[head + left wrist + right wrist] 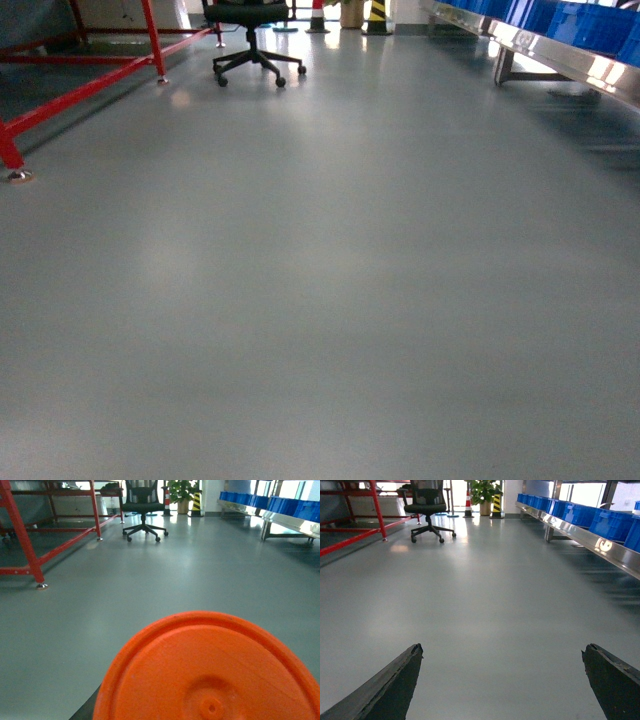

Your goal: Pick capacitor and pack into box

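An orange round capacitor (210, 670), seen end-on as a wide disc with a small centre dimple, fills the bottom of the left wrist view and hangs above the grey floor. My left gripper is shut on it; only a dark sliver of one finger (86, 711) shows at the disc's lower left. In the right wrist view my right gripper (502, 652) is open, its two dark fingertips far apart with only floor between them. The box is out of view. Neither gripper appears in the head view.
Grey floor (320, 280) stretches ahead. A red metal frame (90, 85) stands at the left, and a black office chair (250, 40) at the far middle. A steel bench with blue bins (560, 40) runs along the right. A striped bollard (377, 15) stands far back.
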You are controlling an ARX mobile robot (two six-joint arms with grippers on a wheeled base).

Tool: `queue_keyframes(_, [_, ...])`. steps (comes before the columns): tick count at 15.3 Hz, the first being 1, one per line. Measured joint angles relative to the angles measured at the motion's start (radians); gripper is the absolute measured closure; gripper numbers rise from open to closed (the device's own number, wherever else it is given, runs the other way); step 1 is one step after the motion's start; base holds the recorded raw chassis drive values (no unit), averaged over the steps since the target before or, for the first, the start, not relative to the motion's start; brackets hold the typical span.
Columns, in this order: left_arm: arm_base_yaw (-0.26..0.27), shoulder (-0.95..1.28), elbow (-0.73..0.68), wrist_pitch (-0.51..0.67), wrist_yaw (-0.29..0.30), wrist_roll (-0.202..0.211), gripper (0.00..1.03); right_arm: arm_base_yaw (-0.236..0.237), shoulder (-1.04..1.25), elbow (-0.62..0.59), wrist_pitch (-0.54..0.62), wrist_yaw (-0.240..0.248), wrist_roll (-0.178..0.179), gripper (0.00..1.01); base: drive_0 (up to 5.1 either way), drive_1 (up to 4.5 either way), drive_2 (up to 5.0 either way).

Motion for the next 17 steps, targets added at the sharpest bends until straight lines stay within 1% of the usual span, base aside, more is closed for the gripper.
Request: queue_keyframes(17, [0.0, 0.0, 0.0, 0.0, 0.002, 0.0, 0.6, 0.0, 0.0, 0.0, -0.003, 0.0, 0.0, 0.03, -5.0, 2.47, 2.5])
